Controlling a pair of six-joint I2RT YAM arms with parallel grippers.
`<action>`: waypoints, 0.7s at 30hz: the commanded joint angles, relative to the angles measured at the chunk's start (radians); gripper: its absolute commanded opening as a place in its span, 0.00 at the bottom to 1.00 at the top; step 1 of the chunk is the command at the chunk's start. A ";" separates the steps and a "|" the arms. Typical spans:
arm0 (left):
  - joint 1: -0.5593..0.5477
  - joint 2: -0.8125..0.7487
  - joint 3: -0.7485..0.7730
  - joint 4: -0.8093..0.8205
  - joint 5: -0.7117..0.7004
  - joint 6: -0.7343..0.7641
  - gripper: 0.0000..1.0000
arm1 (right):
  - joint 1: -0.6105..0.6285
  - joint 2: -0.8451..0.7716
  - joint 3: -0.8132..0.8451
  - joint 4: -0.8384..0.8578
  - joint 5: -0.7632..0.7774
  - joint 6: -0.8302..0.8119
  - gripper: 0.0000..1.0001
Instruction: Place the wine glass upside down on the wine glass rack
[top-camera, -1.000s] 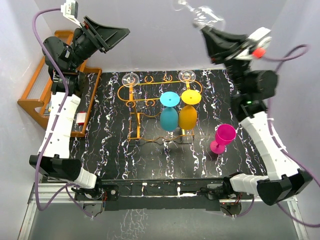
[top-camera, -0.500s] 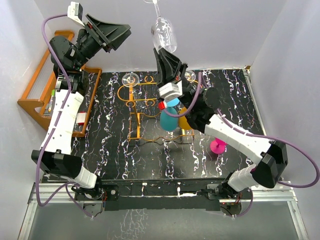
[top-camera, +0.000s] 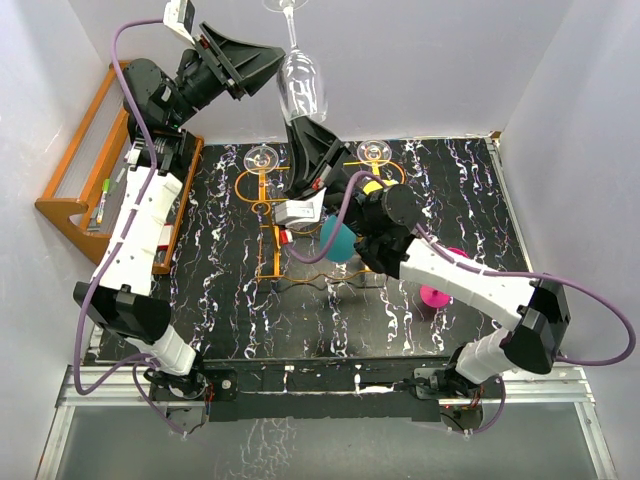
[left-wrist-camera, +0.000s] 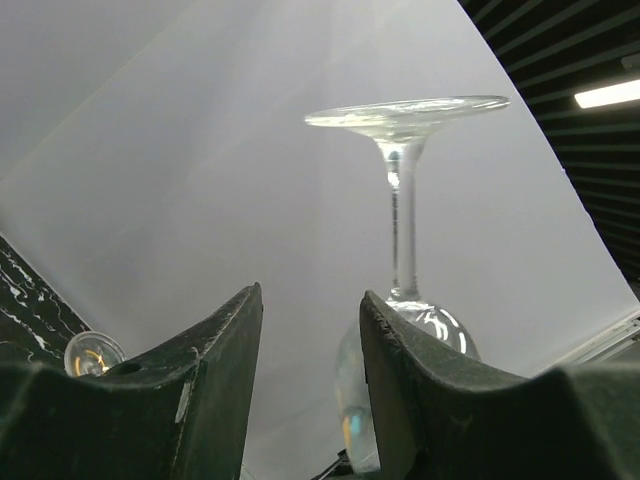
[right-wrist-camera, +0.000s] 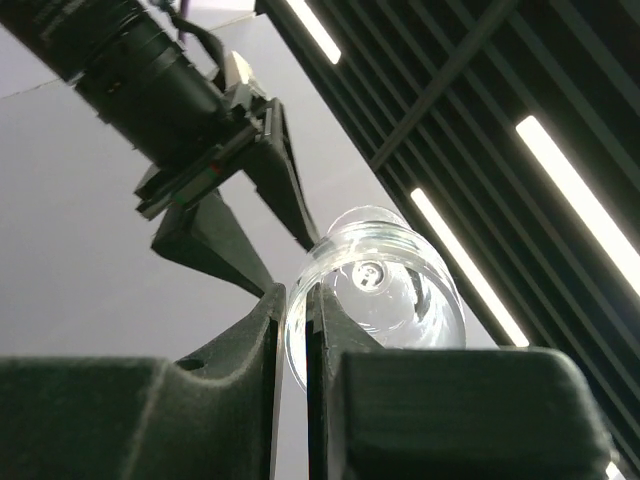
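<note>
Wine glass (top-camera: 301, 85) pinched upside down in right claw (top-camera: 298, 126).

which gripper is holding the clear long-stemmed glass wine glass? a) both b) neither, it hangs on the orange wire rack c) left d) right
d: the right gripper is clamped on the bowl rim of the clear wine glass, foot up; the left gripper has its jaws apart with nothing between them.
</note>
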 joint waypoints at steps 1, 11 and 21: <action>-0.012 -0.021 0.053 0.059 0.013 -0.021 0.43 | 0.002 0.012 0.003 -0.001 0.031 -0.081 0.08; -0.018 -0.035 0.104 0.077 0.030 -0.013 0.43 | 0.029 0.029 -0.029 0.014 0.058 -0.086 0.08; -0.018 -0.055 0.125 -0.116 0.037 0.220 0.43 | 0.038 0.029 -0.025 0.026 0.102 -0.105 0.08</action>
